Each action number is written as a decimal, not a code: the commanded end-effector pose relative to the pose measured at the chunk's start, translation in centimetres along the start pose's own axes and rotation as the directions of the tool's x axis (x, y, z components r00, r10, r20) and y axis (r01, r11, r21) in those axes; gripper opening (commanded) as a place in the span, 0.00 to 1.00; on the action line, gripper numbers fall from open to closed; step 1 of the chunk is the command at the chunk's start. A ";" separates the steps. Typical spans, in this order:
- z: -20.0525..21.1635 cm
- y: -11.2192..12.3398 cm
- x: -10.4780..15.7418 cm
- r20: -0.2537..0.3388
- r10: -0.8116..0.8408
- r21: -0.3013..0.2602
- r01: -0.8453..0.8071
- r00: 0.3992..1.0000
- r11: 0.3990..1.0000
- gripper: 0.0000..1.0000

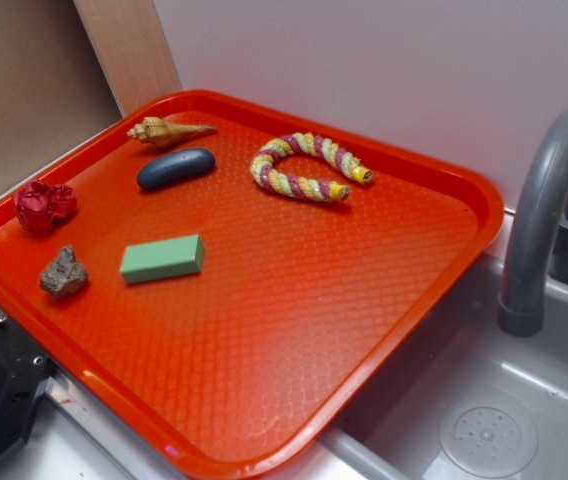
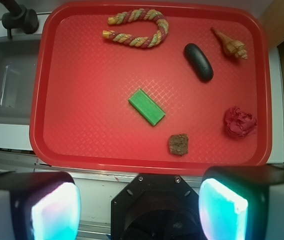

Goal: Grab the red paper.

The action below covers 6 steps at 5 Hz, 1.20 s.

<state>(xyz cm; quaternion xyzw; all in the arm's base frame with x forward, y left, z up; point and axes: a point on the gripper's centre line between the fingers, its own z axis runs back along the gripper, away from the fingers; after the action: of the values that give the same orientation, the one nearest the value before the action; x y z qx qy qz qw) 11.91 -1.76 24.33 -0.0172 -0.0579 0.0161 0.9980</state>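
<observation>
Grey sink counter with a curved grey plastic faucet carries a large orange-red plastic tray with a raised rim and a dimpled floor.

Six loose things lie on the tray, one of each. Largest is a red-and-yellow braided rope bent into a horseshoe, at the tray's far side. Next comes a smooth dark oval stone, then a green rectangular foam block near the tray's middle, and a tan spiral seashell beside the dark stone. The red paper, a small crimson crumpled wad, sits against one side rim, just beside a rough brown-grey rock.

In the wrist view the gripper hangs outside the tray's near rim, its two fingers spread wide, gripping nothing and touching nothing. The paper lies ahead of the right-hand finger, well apart from it.
</observation>
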 end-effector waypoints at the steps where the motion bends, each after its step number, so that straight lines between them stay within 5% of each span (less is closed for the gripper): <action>1: 0.0 0.0 0.0 0.000 0.000 0.000 0.000 1.000 1.000 1.00; 2: -1.9 2.5 2.6 0.139 0.040 0.101 -0.054 0.990 0.993 1.00; 4: -5.2 7.8 5.7 0.223 0.020 0.292 -0.087 0.975 0.952 1.00; 5: -7.5 10.6 6.1 0.205 0.001 0.382 -0.081 0.979 0.921 1.00; 6: -11.9 13.8 4.9 0.074 -0.021 0.466 -0.016 0.997 0.885 1.00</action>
<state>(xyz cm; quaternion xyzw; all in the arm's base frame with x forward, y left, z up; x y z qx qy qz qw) 17.61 11.11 11.19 0.2165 -0.0737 0.0242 0.9732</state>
